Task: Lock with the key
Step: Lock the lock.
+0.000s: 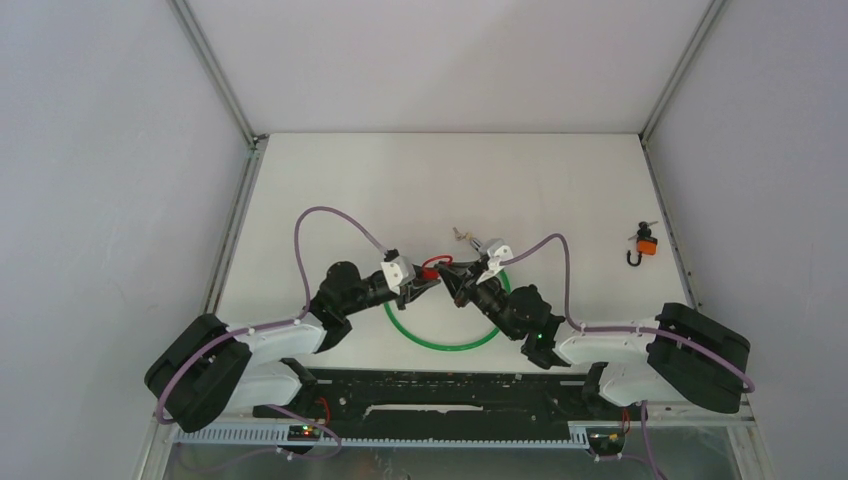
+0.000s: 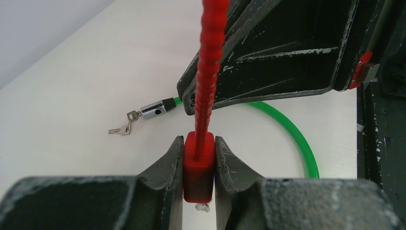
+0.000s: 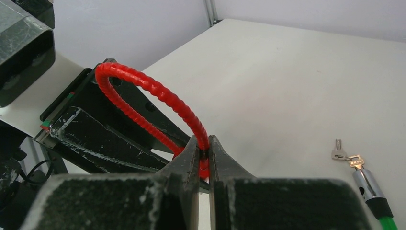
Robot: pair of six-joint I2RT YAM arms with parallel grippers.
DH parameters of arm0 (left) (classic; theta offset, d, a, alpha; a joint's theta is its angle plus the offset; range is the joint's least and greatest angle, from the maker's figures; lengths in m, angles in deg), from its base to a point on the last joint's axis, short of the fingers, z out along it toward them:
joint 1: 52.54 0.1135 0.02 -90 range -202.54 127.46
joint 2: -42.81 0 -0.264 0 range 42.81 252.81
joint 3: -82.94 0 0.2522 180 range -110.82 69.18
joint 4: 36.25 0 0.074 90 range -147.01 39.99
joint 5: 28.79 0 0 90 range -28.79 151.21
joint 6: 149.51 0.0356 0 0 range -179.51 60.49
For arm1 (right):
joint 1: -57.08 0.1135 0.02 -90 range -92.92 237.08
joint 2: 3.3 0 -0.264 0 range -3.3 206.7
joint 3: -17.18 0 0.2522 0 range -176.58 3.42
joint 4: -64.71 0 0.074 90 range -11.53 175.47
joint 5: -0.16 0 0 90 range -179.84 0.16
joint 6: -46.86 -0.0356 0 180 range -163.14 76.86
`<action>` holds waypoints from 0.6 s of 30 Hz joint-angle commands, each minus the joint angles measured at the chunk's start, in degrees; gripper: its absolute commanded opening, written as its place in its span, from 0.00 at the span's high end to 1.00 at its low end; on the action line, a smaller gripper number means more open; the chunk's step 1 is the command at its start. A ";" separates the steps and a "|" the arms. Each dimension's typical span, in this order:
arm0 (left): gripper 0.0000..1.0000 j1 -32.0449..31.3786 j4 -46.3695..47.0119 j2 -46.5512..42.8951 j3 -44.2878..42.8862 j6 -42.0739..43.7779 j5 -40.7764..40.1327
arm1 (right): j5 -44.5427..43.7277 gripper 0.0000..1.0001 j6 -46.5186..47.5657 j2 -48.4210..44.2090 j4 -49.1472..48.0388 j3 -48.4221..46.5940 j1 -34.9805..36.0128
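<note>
Left wrist, left pincer (image 2: 198,142) clamping red lock body (image 2: 197,173), right pincer (image 3: 203,142) pinching its cable (image 3: 143,86), keys (image 2: 125,127) seemingly well apart

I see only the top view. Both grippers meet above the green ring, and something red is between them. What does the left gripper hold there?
Observer: The left gripper is shut on the block-shaped body of a red lock, one finger on each side.
Operator: And the right gripper, does it hold the same piece?
Observer: No. The right gripper is shut on the ribbed red cable, which arches up in a loop.
Operator: Where are the keys? I see only a small speck.
Observer: The keys lie on the table, hanging from the silver head of the green cable; neither gripper touches them.
</note>
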 commanded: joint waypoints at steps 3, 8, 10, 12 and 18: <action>1.00 -0.72 7.76 -1.09 -3.33 -0.19 1.73 | 4.54 0.76 0.94 0.18 5.23 -1.31 1.93; 1.00 -0.72 7.78 -1.09 -3.33 -0.30 1.46 | 5.24 0.66 2.93 -4.27 7.16 -1.31 1.98; 1.00 -0.73 7.78 -1.02 -3.42 -0.34 1.13 | 5.09 0.63 3.31 -6.69 8.71 -1.31 2.04; 1.00 -0.73 7.75 -1.07 -3.35 -0.36 0.50 | 5.25 0.60 3.70 -9.20 10.57 -1.31 2.07; 1.00 -0.72 6.81 -1.74 -3.26 -1.96 -8.05 | 5.20 0.57 5.17 -17.60 17.89 -0.26 2.47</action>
